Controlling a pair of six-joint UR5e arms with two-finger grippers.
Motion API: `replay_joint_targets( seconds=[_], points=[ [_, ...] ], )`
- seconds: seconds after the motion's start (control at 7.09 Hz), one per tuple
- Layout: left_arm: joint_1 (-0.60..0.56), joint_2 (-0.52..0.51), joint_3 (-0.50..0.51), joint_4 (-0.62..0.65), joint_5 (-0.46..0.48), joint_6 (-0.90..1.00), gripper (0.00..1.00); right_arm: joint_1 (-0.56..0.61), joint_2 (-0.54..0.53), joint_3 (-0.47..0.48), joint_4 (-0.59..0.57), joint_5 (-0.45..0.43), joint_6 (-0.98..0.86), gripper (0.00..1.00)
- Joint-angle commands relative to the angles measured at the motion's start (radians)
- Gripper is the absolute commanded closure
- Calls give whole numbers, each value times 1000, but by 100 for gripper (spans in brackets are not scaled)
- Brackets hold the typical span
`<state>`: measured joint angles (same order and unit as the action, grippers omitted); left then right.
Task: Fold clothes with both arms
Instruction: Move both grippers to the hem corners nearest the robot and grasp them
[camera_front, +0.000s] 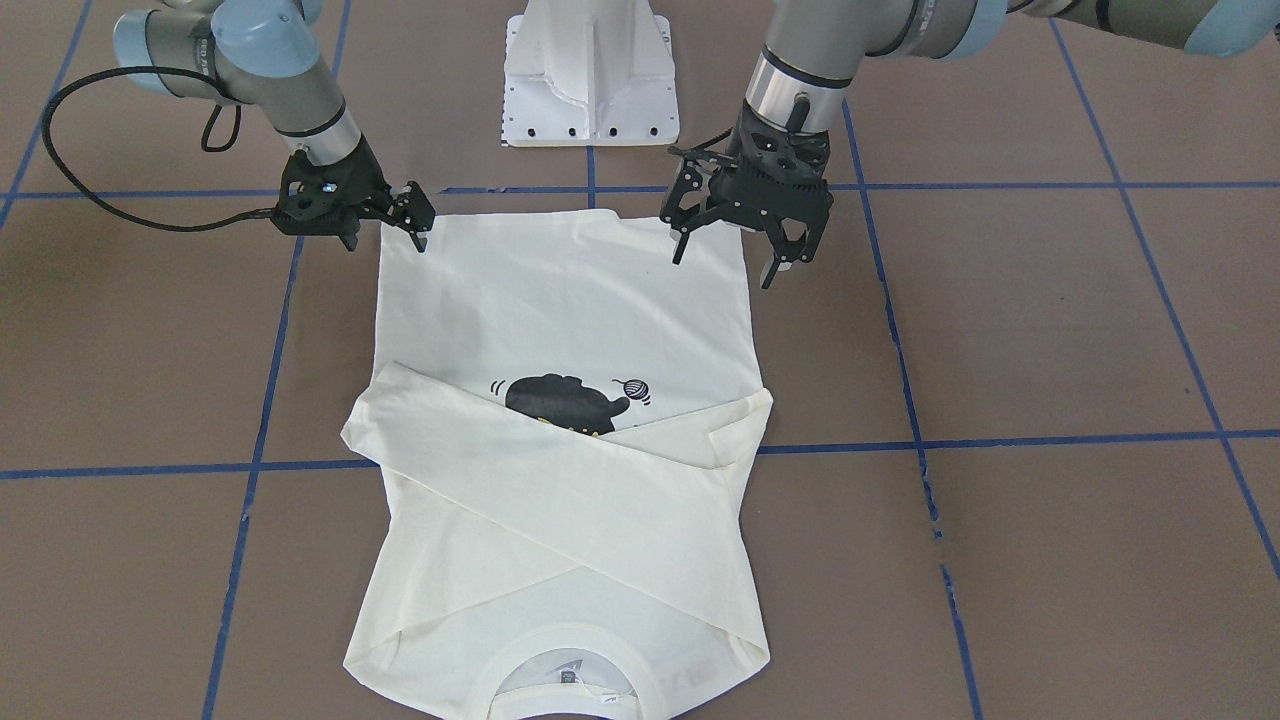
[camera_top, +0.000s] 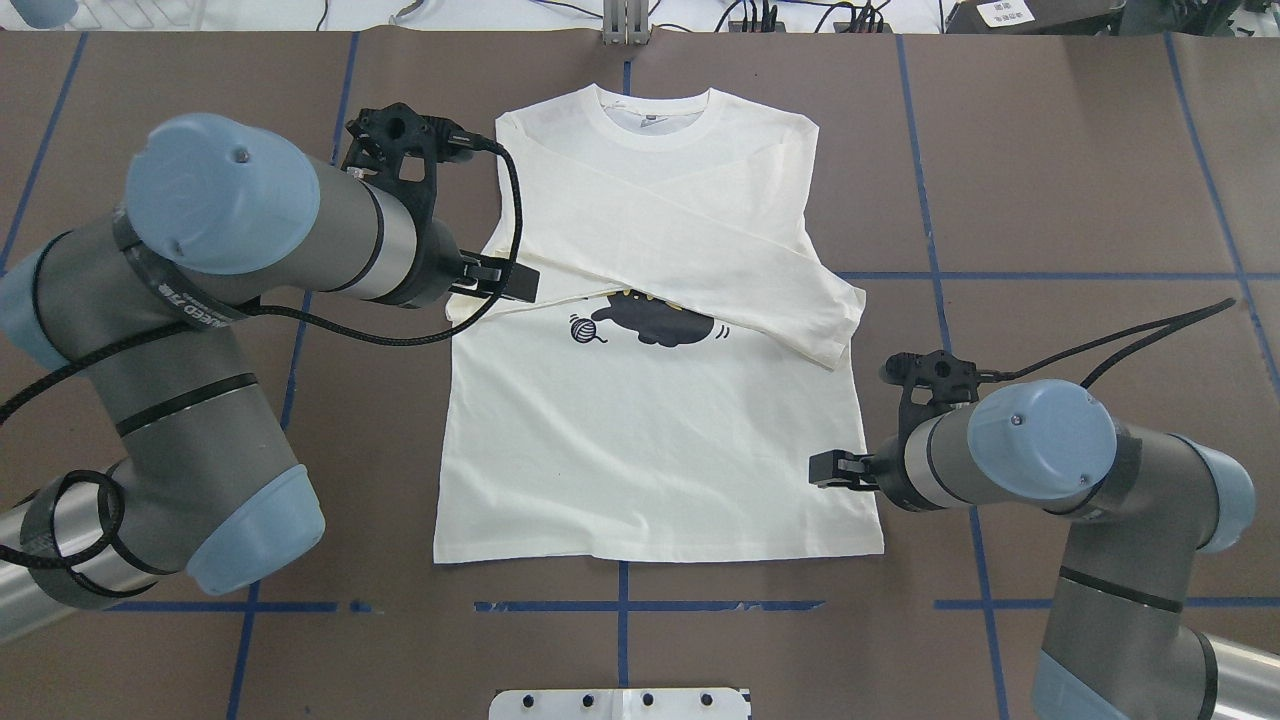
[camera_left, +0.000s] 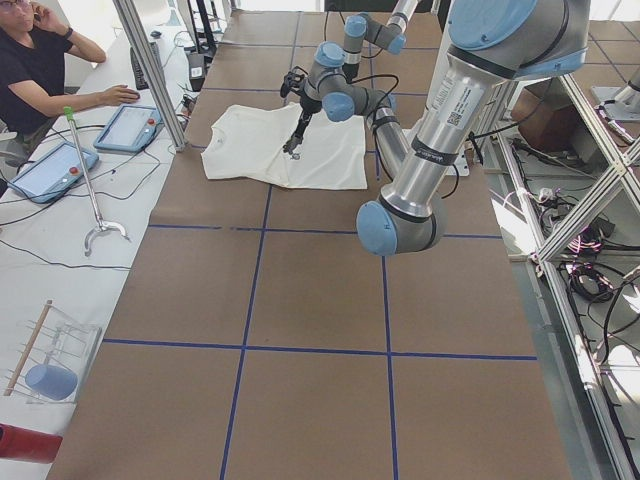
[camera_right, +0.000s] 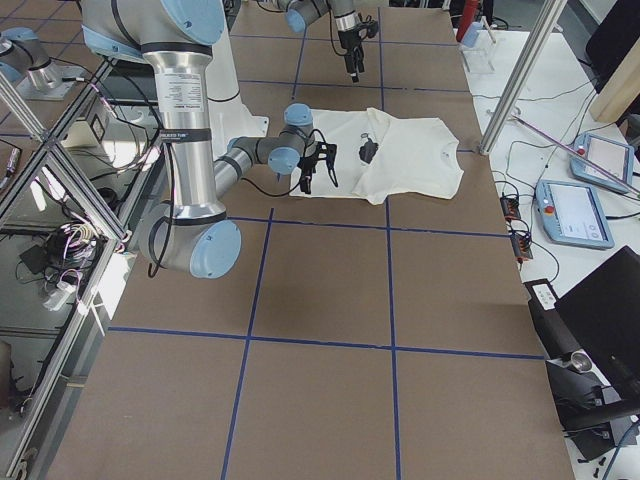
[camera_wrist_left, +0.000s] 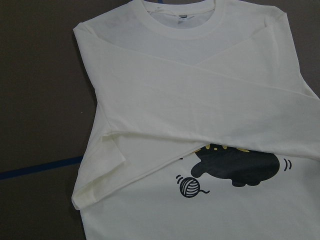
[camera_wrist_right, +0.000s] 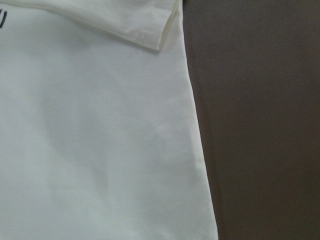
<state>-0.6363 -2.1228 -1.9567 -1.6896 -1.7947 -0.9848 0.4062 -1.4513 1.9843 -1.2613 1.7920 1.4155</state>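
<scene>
The cream-white long-sleeved T-shirt (camera_front: 560, 300) lies flat on the brown table, print side up, hem toward the robot and collar away. Both sleeves are folded across the chest and partly cover the black cat print (camera_front: 565, 400). It also shows in the overhead view (camera_top: 650, 440) and both wrist views (camera_wrist_left: 200, 100) (camera_wrist_right: 90, 140). My left gripper (camera_front: 728, 262) hangs open and empty above the shirt's left edge (camera_top: 495, 282). My right gripper (camera_front: 388, 240) is low at the shirt's right edge near the hem (camera_top: 838, 468). It looks open and holds nothing.
The white pedestal base (camera_front: 590, 75) stands just behind the hem. Blue tape lines (camera_front: 1000, 440) cross the table. An operator (camera_left: 40, 60) sits at a side bench with tablets (camera_left: 130, 125) beyond the collar end. A black cable (camera_top: 510, 220) loops from my left arm's wrist.
</scene>
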Motion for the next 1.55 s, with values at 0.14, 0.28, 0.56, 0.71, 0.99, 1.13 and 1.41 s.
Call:
replay_joint_targets(
  seconds=[0.14,0.28,0.56,0.71,0.99,1.13,1.41],
  points=[
    [0,1,-5,-1,-2,-3,0,-27,-26,-16,0,21,7,1],
    [0,1,-5,-1,-2,-3,0,-30,-37,-18,2,24,7,2],
    [-2,1,-5,-2,-3,-3,0,-36,-35,-16,5,43,7,30],
    [-2,1,-5,-2,-3,-3,0,-43,-32,-16,6,46,7,35],
    [-2,1,-4,-2,-3,-2,0,-43,-26,-16,6,50,4,78],
    [-2,3,-2,-4,-2,-2,0,-43,-24,-18,10,52,2,100],
    [-2,3,4,-7,-2,-2,0,-41,-23,-15,13,43,5,100]
  ],
)
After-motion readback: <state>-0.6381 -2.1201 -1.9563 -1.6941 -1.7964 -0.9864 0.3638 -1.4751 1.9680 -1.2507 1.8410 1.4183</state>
